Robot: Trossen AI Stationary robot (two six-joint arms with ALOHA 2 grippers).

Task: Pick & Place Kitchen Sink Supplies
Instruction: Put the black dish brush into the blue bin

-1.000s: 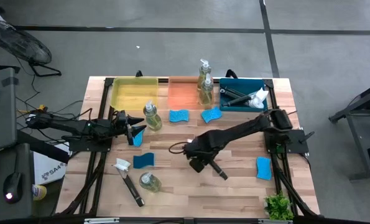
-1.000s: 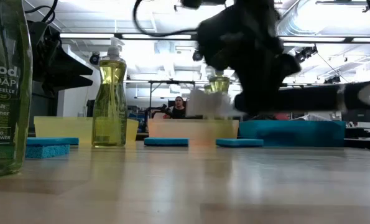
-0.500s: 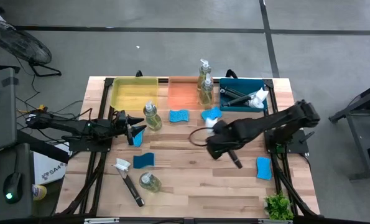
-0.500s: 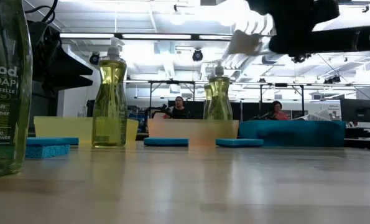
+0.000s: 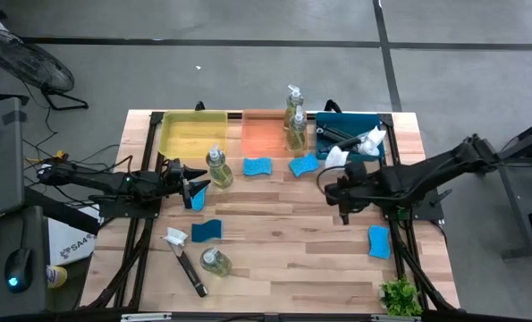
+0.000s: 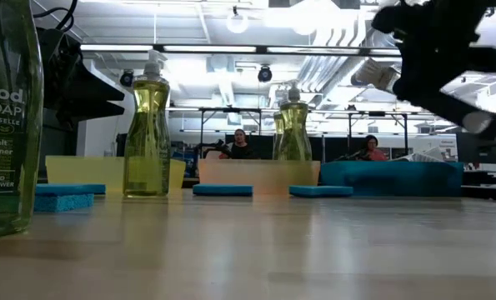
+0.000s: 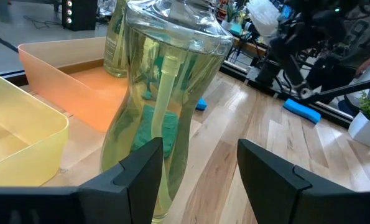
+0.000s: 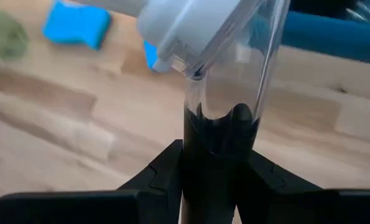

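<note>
My right gripper (image 5: 342, 190) hangs above the table's right middle, shut on a dish brush (image 5: 335, 157) with a dark handle and a white head (image 6: 379, 77). Beyond it the blue tray (image 5: 350, 150) holds another brush (image 5: 359, 139). My left gripper (image 7: 197, 168) waits open at the table's left. A soap bottle (image 7: 163, 93) stands upright on the table just ahead of one of its fingers. A blue sponge (image 5: 197, 199) lies beside that gripper. My right gripper pinches the brush's dark handle (image 8: 212, 146) between its two fingers, just below the clear neck under the white head. The fingers slant down from the table's right side. The brush is lifted clear of the table, its head (image 5: 335, 157) toward the far edge.
Yellow tray (image 5: 192, 134) and orange tray (image 5: 264, 134) stand at the far edge, two soap bottles (image 5: 294, 121) by the orange one. Sponges (image 5: 257, 166) (image 5: 304, 165) (image 5: 206, 230) (image 5: 378, 241), a standing bottle (image 5: 215, 261) and a brush (image 5: 185, 261) are scattered. A plant (image 5: 400, 295) stands near right.
My right gripper has risen and swung from the table's middle toward the right and far edges, rolling as it went, with the dish brush in its fingers. The brush has turned about, and its white head now points at the blue tray.
</note>
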